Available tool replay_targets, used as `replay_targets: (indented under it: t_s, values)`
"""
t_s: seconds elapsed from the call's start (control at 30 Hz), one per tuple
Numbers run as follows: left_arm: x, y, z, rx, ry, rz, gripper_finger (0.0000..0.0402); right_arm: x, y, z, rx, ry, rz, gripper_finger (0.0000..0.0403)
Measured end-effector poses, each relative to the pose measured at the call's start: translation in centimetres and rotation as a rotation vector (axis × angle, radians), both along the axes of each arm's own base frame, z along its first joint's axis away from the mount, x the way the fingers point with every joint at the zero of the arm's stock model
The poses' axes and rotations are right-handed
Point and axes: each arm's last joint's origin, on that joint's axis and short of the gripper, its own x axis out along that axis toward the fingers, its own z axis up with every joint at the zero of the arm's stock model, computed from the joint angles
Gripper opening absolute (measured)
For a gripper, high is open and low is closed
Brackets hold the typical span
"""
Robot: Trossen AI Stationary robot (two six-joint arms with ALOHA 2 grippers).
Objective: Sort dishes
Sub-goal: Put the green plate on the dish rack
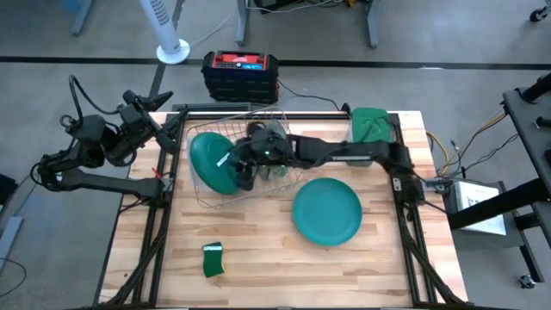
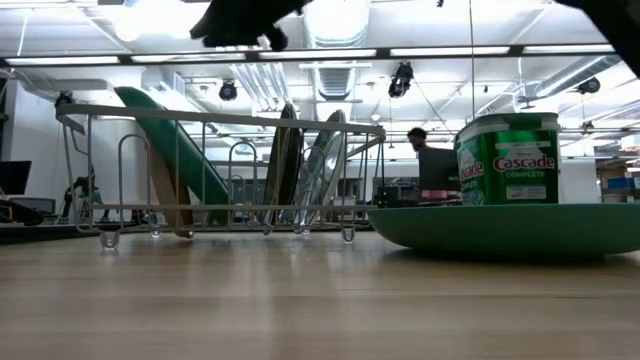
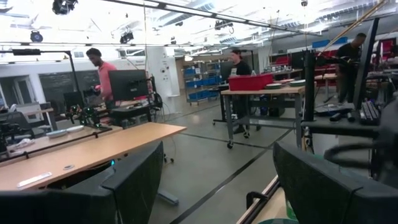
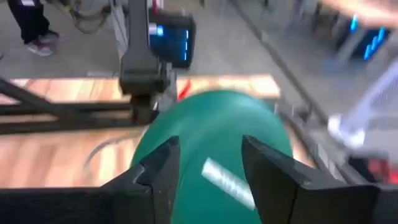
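A wire dish rack point(image 1: 258, 120) stands on the table's far left part. A dark green plate point(image 1: 211, 164) leans in its left end point(image 2: 165, 140), its lower edge down between the rack's wires. Two more plates stand upright on edge in it, a dark one point(image 2: 285, 165) and a glassy one point(image 2: 325, 165). A teal plate point(image 1: 327, 211) lies flat on the table to the right of the rack point(image 2: 510, 230). My right gripper point(image 1: 244, 168) hovers open above the rack point(image 2: 245, 25), its fingers above and to the right of the green plate without touching. My left gripper point(image 1: 164, 129) waits open beyond the table's left edge point(image 3: 217, 186).
A green Cascade canister point(image 1: 370, 125) stands at the far right corner, behind the teal plate in the low view point(image 2: 508, 160). A small green sponge point(image 1: 213, 258) lies near the near edge. Black frame rails point(image 1: 159, 215) run along both table sides. People point(image 3: 102, 74) stand in the room beyond.
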Motion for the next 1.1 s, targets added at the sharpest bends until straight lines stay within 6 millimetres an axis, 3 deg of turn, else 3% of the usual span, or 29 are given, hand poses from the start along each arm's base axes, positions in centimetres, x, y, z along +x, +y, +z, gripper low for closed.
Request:
replay_targets:
  t_s: [0.17,0.33,0.47,0.6,0.73,0.93,1.1]
  values:
    - [-0.8,0.0,0.4,0.005,-0.022,0.012,0.0292,1.9,-1.9,-0.9,-0.148,-0.091,0.011,0.0086]
    - [-1.0,0.3,-0.5,-0.034,0.044,0.130,0.0292,2.6,-2.2,-2.3,-0.164,-0.054,0.037,0.0013]
    - [0.2,0.3,-1.9,-0.100,0.134,0.105,0.0292,1.9,-2.4,-2.2,-0.183,0.041,-0.043,0.0009]
    - [2.2,0.1,-3.0,-0.174,0.200,0.004,0.0292,0.1,-2.6,-1.0,-0.212,0.153,-0.113,0.0003]
    - [3.5,0.1,-4.8,-0.299,0.306,0.015,0.0292,-2.3,-2.6,0.7,-0.220,0.268,-0.173,0.0002]
    - [3.2,0.2,-6.2,-0.558,0.419,0.190,0.0284,-6.4,-3.9,3.5,-0.188,0.380,-0.276,0.0001]
    - [3.2,0.1,-6.6,-0.734,0.495,0.319,0.0255,-9.4,-5.5,5.5,-0.160,0.410,-0.333,0.0000]
